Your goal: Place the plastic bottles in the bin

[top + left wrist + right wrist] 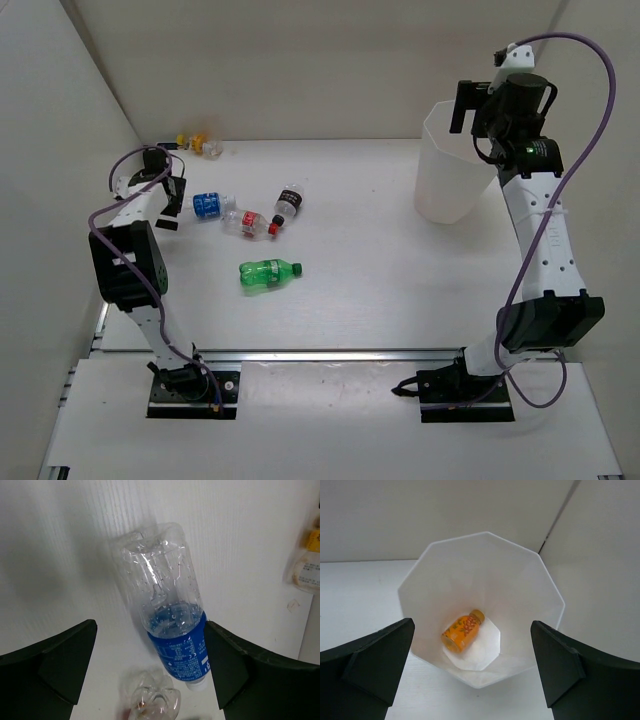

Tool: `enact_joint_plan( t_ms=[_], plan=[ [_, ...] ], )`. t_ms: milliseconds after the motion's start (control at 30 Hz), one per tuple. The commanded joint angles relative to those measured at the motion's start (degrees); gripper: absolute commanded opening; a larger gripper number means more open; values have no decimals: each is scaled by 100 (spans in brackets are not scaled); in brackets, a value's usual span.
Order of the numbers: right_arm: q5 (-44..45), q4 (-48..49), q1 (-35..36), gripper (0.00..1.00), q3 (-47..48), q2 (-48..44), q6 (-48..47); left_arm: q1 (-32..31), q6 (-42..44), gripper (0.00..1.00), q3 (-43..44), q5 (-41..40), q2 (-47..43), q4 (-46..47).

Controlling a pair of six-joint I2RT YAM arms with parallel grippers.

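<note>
**Left claw open over the blue-label bottle; a slip is the risk**

The left claw (150,667) is released, jaws wide astride the blue-label bottle (170,610) lying on the table (60,555); the right claw (472,667) gapes empty above the bin (485,534). Closing near the cap end could squirt the round bottle out, or knock the second clear bottle (152,700) just beside it at 6 o'clock; only the right wrist view shows the orange bottle (462,632) on the bin's floor; only the overhead view shows the green bottle (268,272), apart at 5 o'clock.
</note>
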Motion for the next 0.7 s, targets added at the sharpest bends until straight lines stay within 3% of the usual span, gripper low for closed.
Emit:
enact_joint_plan(
  t_ms=[0, 267, 500, 667],
  plan=[
    [115, 248, -92, 99, -152, -199, 57, 15, -258, 99, 444, 71, 264, -89],
    [238, 108, -233, 99, -442, -260, 144, 50, -381, 99, 1544, 307, 1249, -555],
    [281, 327, -224, 99, -714, -445, 241, 120, -522, 99, 1439, 895, 1602, -529],
    [282, 371, -207, 100, -847, -629, 207, 112, -522, 62, 1693, 967, 1769, -731]
  ],
)
